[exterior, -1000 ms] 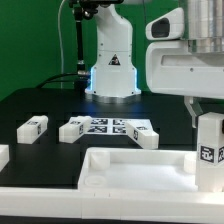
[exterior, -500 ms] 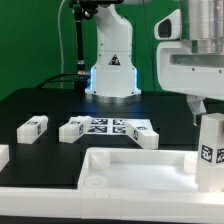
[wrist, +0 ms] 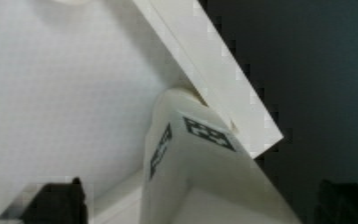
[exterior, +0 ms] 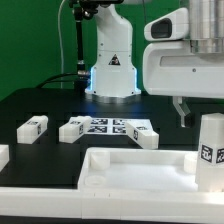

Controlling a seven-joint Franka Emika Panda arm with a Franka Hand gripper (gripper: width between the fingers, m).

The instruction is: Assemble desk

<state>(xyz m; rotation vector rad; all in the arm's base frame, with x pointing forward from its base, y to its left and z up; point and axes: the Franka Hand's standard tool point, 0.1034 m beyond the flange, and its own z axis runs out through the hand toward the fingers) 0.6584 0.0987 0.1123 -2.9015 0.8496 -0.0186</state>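
Lying at the exterior view's left on the black table [exterior: 30, 100], a loose leg [exterior: 32, 126] is waiting well apart from the work. A second leg [exterior: 73, 129] is sitting at the left corner of the marker board [exterior: 112, 126], and a third leg [exterior: 148, 139] is sitting at the board's right corner. In front of them the tabletop [exterior: 135, 156] is lying rim up across the foreground. At its right end the upright leg [exterior: 209, 150] is standing in the corner, a tag facing the camera. The frame edge is hiding how deep it is sitting in its socket.

The gripper [wrist: 201, 203] is hanging directly over that leg. One finger [exterior: 182, 110] is showing just beside the leg's top, apart from it. In the wrist view the fingertips [wrist: 55, 200] are standing wide on either side of the leg with gaps showing, so the jaws are spread and gripping nothing.

The arm is probably working at fixing this leg into its socket and is now between grips. Doing that well is asking for a straight descent centred on the leg. The pads should be closing squarely on two flat faces, low enough to hold firmly. Any turning should be running about the leg's own axis, since a tilt is likely to jam it or drag the tabletop sideways.
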